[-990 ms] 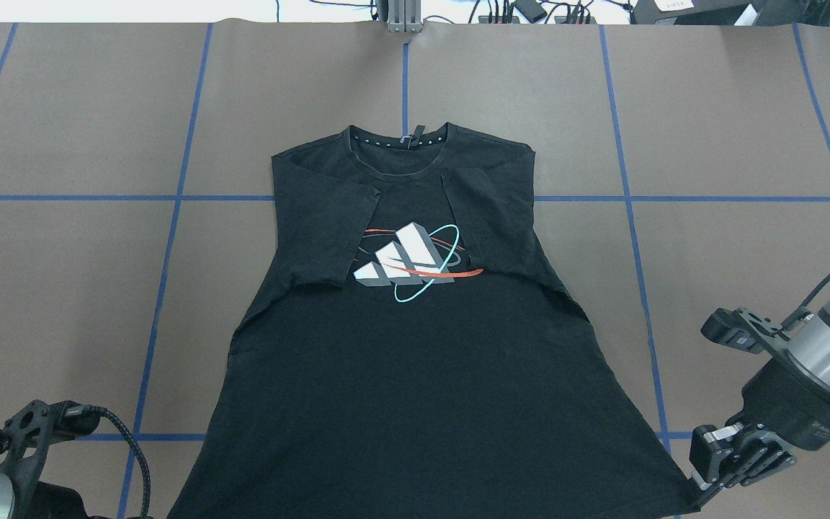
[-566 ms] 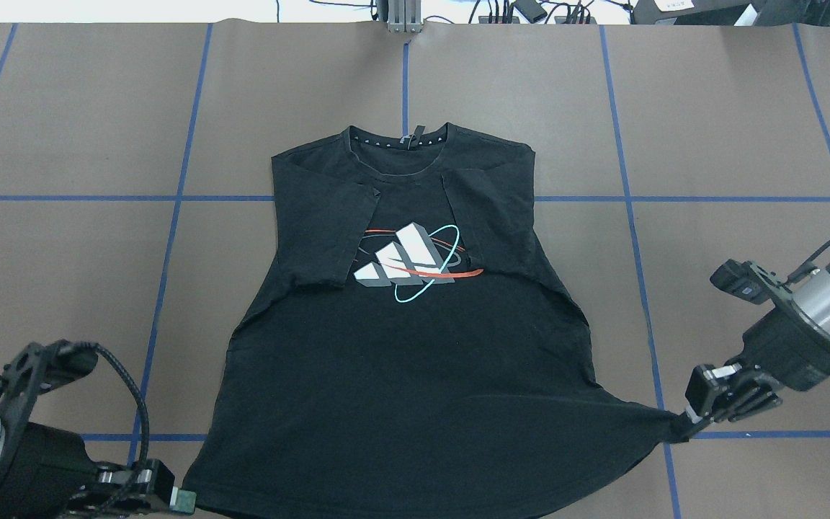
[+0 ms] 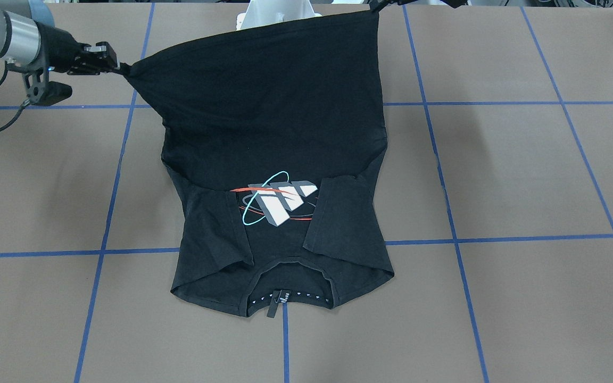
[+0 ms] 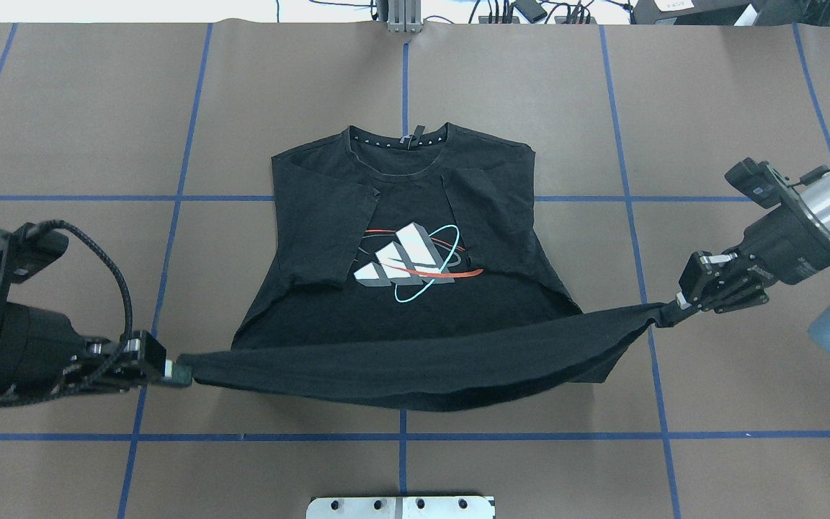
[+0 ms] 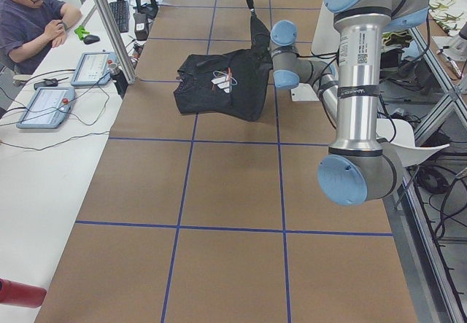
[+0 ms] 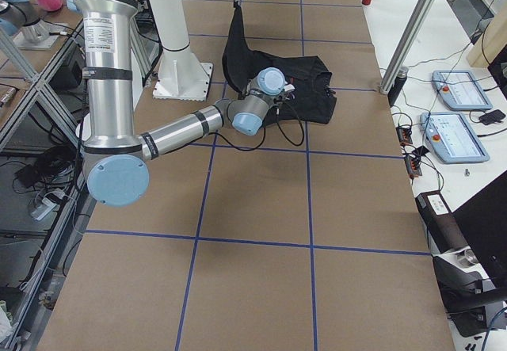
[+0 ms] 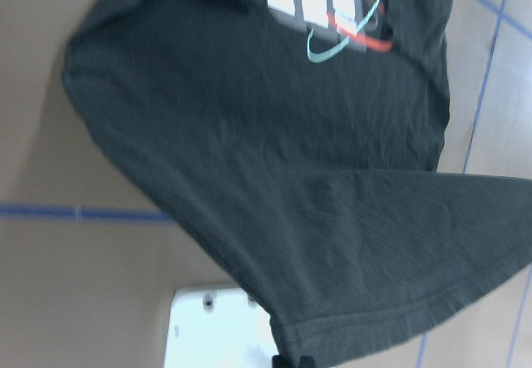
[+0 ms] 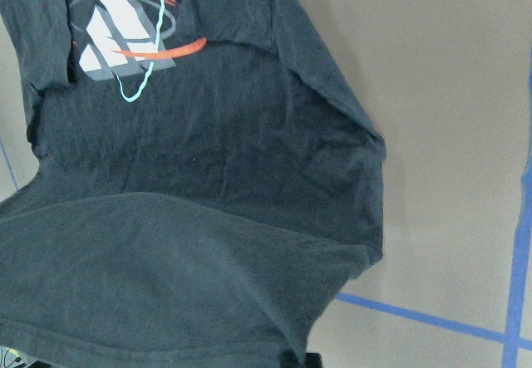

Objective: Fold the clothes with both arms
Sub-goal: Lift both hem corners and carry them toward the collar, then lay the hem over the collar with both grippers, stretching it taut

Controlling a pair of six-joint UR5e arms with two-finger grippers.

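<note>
— On the brown table point(image 4: 62, 108), where's the black T-shirt point(image 4: 386, 321)?
— Collar end lies flat; hem lifted, stretched taut between left gripper point(image 4: 170, 372) and right gripper point(image 4: 676, 308), each clamped on a hem corner.

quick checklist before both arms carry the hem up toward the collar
1. Left gripper shut on a hem corner of the T-shirt: ok.
2. Right gripper shut on the other hem corner: ok.
3. Hem raised and stretched between them: ok.
4. Both sleeves folded in over the chest: ok.
5. Collar end flat on the table: ok.
6. How much fabric each grip holds: cannot tell.
</note>
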